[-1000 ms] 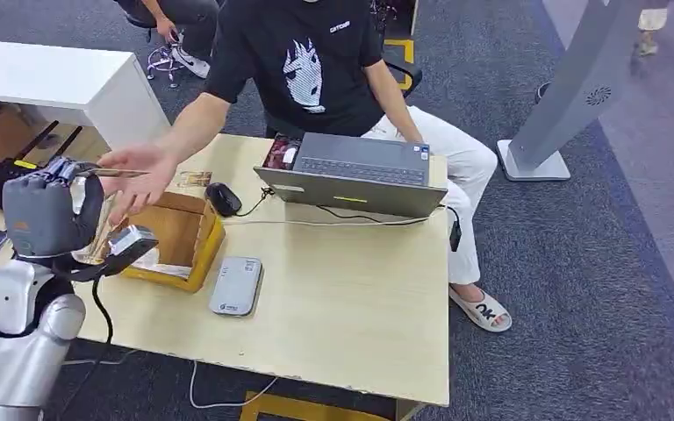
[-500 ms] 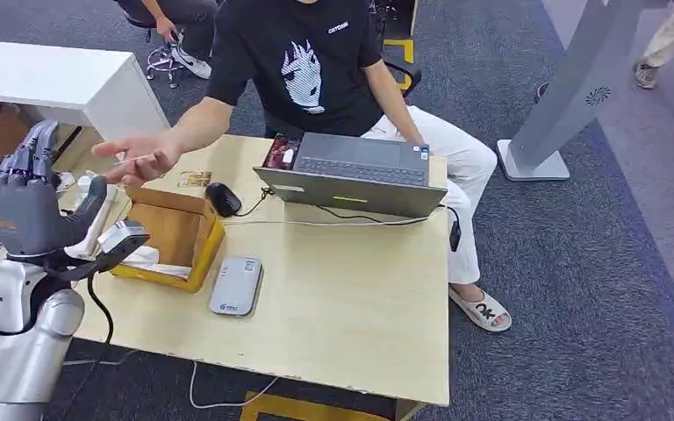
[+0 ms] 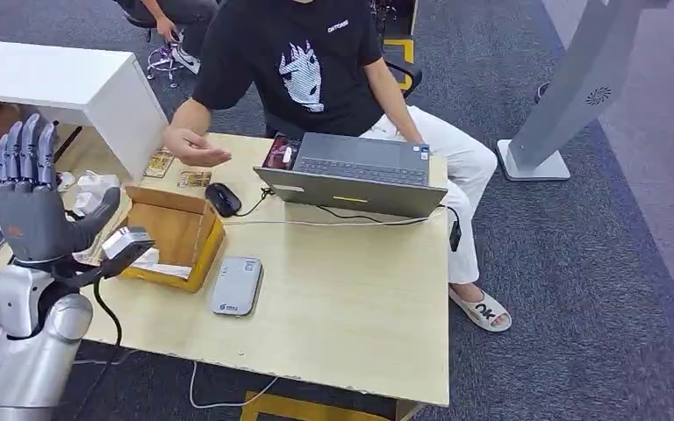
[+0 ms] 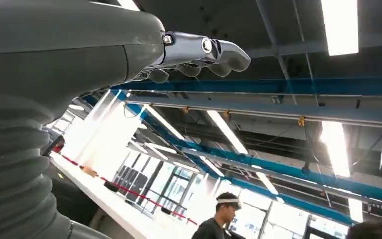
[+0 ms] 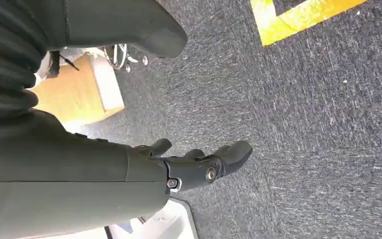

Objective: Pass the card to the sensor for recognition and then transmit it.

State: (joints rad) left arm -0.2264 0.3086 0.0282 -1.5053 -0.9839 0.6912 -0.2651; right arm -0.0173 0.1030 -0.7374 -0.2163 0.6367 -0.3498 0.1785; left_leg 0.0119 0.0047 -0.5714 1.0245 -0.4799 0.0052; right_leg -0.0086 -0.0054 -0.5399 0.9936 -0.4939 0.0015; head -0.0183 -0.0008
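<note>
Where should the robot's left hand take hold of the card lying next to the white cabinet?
Probably by its two long edges, coming down from above: the card lies flat on the desk, so only its thin rim is free. The open left hand would reach over the cardboard box; the person's hand is close by.

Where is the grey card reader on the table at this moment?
In the head view, the grey card reader lies flat on the wooden table, near its front left part, just right of the open cardboard box and in front of the black mouse.
</note>
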